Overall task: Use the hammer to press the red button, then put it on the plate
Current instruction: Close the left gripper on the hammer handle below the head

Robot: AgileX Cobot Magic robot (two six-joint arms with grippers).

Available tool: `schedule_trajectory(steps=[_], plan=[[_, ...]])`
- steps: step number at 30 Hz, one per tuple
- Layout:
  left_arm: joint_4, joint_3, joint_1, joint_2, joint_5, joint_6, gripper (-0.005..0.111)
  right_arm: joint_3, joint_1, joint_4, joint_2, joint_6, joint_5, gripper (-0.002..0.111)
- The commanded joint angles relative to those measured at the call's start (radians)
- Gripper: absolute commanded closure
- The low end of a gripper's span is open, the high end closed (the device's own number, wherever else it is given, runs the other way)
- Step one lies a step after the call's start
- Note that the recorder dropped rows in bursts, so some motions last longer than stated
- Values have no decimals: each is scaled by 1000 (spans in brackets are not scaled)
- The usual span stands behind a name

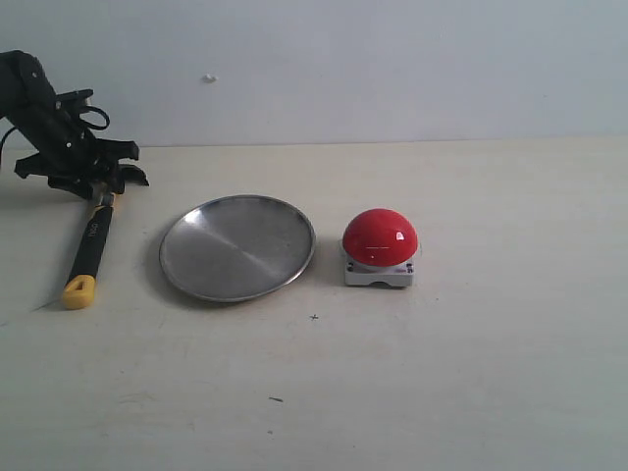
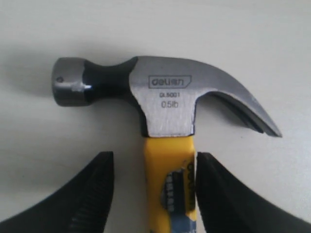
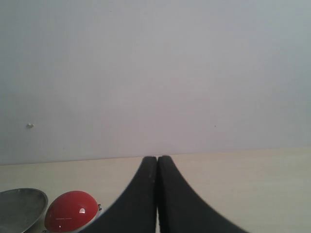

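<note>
The hammer (image 1: pixel 90 245) lies flat on the table at the far left, its yellow end cap toward the front. My left gripper (image 1: pixel 98 182) is down over its head end. In the left wrist view the yellow neck of the hammer (image 2: pixel 167 104) sits between the fingers of my left gripper (image 2: pixel 154 160). The gripper is open, with one finger touching the neck and a gap on the other side. The silver plate (image 1: pixel 237 245) lies in the middle, with the red button (image 1: pixel 380 237) to its right. My right gripper (image 3: pixel 157 160) is shut on nothing and out of the exterior view.
The right wrist view shows the red button (image 3: pixel 70 211) and the plate's rim (image 3: pixel 19 206) low in its picture, with a pale wall behind the table. A pale wall also stands behind the table's back edge (image 1: pixel 392 142).
</note>
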Motion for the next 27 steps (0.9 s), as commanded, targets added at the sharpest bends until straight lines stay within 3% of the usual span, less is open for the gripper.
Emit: schedule_trajectory(steps=[1, 23, 27], plan=[[9, -5, -1, -3, 2, -8, 56, 5, -5, -6, -6, -2, -3, 108], [11, -5, -1, -3, 41, 0, 56, 5, -5, -6, -6, -2, -3, 108], [11, -5, -1, 1, 64, 0, 70, 5, -5, -6, -6, -2, -3, 108]])
